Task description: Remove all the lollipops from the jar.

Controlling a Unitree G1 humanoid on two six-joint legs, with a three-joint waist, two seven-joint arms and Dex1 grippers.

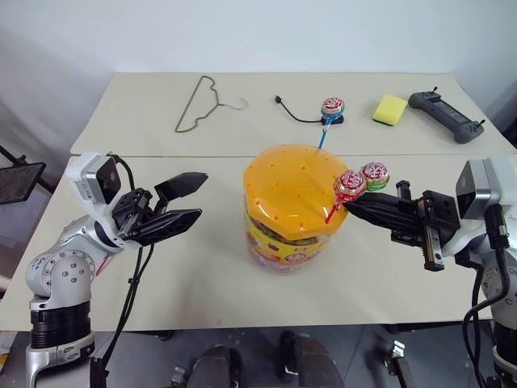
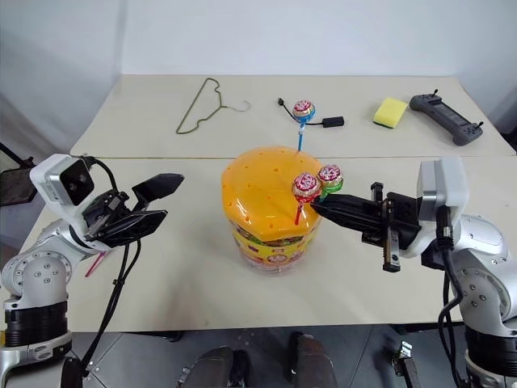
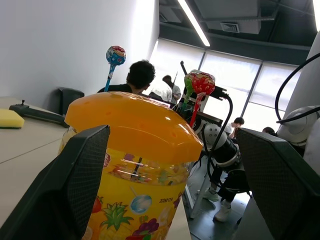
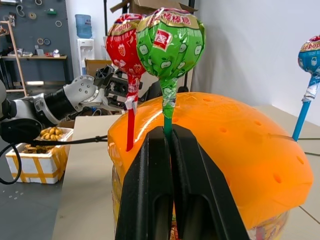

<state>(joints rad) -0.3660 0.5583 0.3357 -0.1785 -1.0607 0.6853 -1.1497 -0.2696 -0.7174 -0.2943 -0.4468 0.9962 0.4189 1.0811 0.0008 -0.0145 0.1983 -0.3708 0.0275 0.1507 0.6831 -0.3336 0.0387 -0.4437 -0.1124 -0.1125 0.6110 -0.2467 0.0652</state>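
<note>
Orange dotted jar lid (image 1: 295,187) — green lollipop (image 4: 170,47).

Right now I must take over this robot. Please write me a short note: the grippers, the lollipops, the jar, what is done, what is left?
Right gripper: shut on the green-stick lollipop, which is still in the orange lid.
Left gripper: open, holding nothing, beside the jar.
Red-stick lollipop and blue-stick lollipop also stand in the lid.
Done: the green-stick lollipop is gripped; another already lies on the table.
Left: pull out the green one and put it down, then red and blue.
</note>
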